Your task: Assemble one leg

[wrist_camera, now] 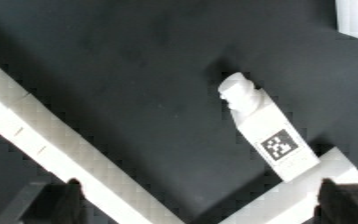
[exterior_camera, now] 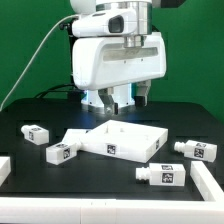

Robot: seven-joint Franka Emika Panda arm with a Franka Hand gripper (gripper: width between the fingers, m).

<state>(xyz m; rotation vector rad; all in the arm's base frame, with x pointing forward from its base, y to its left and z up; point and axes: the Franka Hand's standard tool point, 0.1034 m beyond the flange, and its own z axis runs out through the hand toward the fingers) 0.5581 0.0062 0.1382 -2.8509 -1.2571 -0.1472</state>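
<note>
My pincer (exterior_camera: pixel 122 102) hangs at upper centre of exterior frame, above far edge of tabletop (exterior_camera: pixel 120 142). It holds nothing. Wrist view shows my fingertips (wrist_camera: pixel 59 198) spread wide, black table (wrist_camera: pixel 140 90) and white strips between them.

Four legs lie loose on table:
- far-left leg (exterior_camera: pixel 35 132), left middle of frame
- near-left leg (exterior_camera: pixel 60 153), just beside tabletop's left corner
- front leg (exterior_camera: pixel 158 175), lower right
- far-right leg (exterior_camera: pixel 197 150), right edge

Wrist-view leg (wrist_camera: pixel 265 125) lies tag up, clear of my fingers; cannot tell which of four.
</note>
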